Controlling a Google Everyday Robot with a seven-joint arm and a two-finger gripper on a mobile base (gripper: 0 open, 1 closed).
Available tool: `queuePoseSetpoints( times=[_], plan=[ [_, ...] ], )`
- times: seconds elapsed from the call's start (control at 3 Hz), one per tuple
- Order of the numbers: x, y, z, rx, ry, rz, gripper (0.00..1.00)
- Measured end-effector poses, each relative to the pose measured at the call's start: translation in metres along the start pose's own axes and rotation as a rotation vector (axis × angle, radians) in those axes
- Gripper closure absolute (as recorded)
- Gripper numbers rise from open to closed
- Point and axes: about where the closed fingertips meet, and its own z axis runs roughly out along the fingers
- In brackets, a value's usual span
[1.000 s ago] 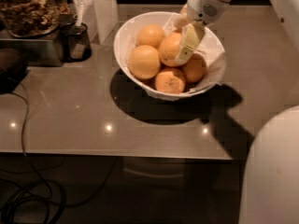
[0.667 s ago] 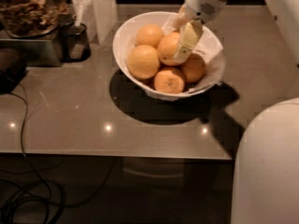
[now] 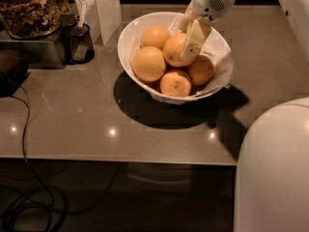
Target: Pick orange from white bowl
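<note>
The white bowl (image 3: 126, 38) stands on the grey table, lined with white paper and holding several oranges. The orange (image 3: 172, 52) lies on top in the middle of the pile. My gripper (image 3: 183, 43) reaches down from the upper right and is closing on this orange. One cream finger (image 3: 193, 38) lies flat against the orange's right side; the other finger is hidden behind the fruit. The orange still rests on the other oranges.
A glass jar of nuts (image 3: 29, 8) and a black mesh cup (image 3: 79, 42) stand at the back left. The table's front edge (image 3: 120, 159) runs across the middle, with cables (image 3: 29, 197) on the floor below. My white body (image 3: 273, 168) fills the lower right.
The gripper and the orange have barely moved. My white body at the lower right now reaches a little further left in the view.
</note>
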Motion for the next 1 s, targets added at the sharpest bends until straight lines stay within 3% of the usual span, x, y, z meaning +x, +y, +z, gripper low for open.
queuePoseSetpoints(
  times=[0.33, 0.67, 1.0],
  plan=[
    [0.005, 0.016, -0.025, 0.063, -0.033, 0.025, 0.87],
    [0.012, 0.052, -0.024, 0.037, -0.07, 0.054, 0.85],
    [0.01, 0.051, -0.027, 0.036, -0.07, 0.054, 0.78]
  ],
)
